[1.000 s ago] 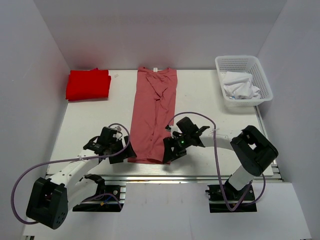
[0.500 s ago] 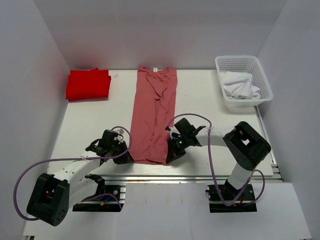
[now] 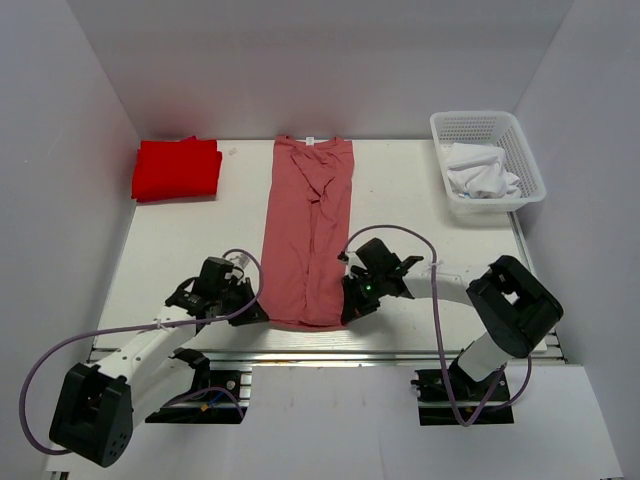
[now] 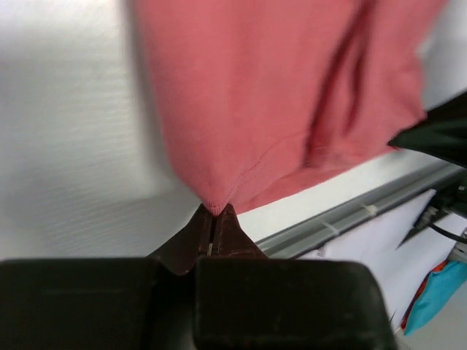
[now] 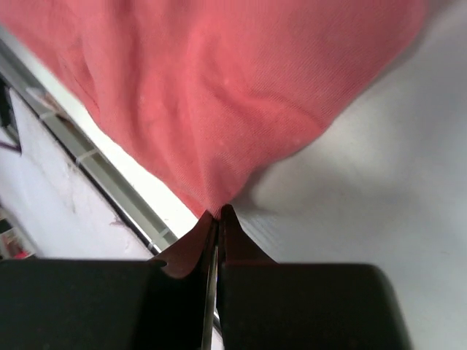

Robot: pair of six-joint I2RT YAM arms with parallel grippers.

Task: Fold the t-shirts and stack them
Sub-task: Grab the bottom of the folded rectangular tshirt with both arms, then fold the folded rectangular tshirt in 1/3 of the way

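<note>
A dusty rose-pink t-shirt lies folded into a long strip down the middle of the table, collar at the far end. My left gripper is shut on its near left hem corner. At the near right hem corner, my right gripper is shut on the cloth too. Both corners are pinched at the fingertips, with the pink t-shirt spreading away from them. A bright red t-shirt sits folded at the far left corner.
A white mesh basket with white cloth in it stands at the far right. The table's metal front rail runs just on the near side of both grippers. White walls close in the left, right and back.
Both grippers went from open beside the hem to shut on its corners. The near hem has stayed in about the same place.
</note>
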